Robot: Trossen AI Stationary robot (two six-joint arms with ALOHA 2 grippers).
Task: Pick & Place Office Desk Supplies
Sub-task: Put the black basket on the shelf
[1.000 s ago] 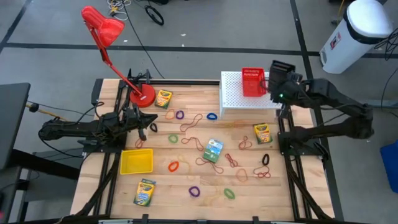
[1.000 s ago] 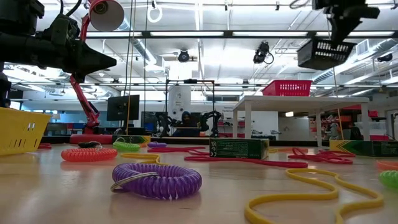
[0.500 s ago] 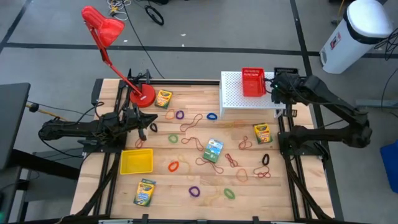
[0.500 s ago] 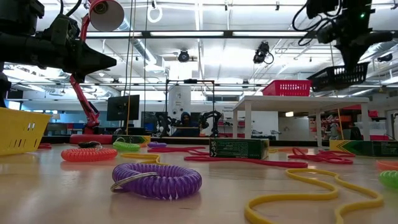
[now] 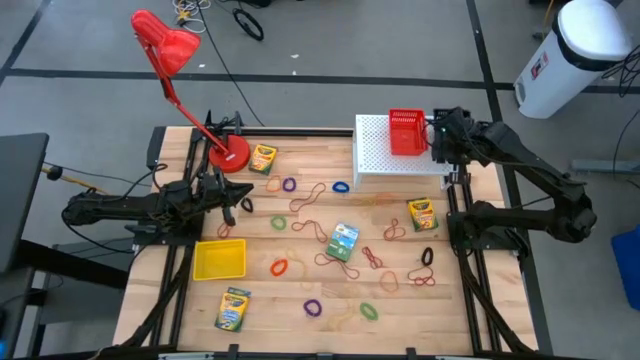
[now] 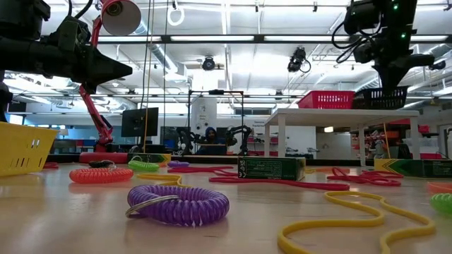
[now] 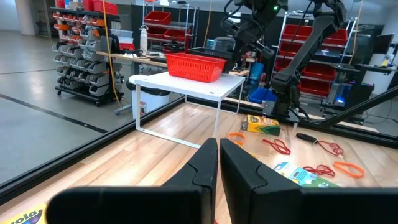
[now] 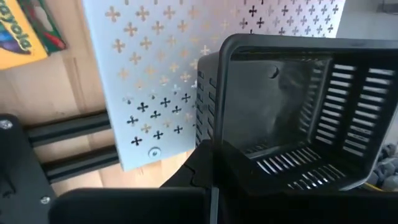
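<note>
**Inspector:** Which step is in hand?

**Assessor:** A placing step, by my reading. The right gripper (image 8: pixel 211 180) is pinched on the wall of a black mesh basket (image 8: pixel 289 118), carried over the right end of the white perforated riser shelf (image 5: pixel 385 160), just beside the red mesh basket (image 5: pixel 406 132) that stands on it. In the low view the black basket (image 6: pixel 385 97) hangs about level with the shelf top; whether it touches, I cannot tell.

**Inspector:** And the next move?

**Assessor:** Likely settle the basket flat on the shelf, clear of the red one and the edge, then release.

**Inspector:** The other arm?

**Assessor:** The left gripper (image 7: pixel 218 163) waits above the table's left side, fingers pressed together on nothing.

**Inspector:** Contents of the containers?

**Assessor:** The black basket shows nothing inside. The yellow mesh basket (image 5: pixel 219 259), on the table near the left arm, appears empty; the red one likewise. The crayon boxes (image 5: pixel 421 214) and rubber-band loops (image 5: pixel 279 267) lie loose across the wooden table (image 5: pixel 300 325).
</note>
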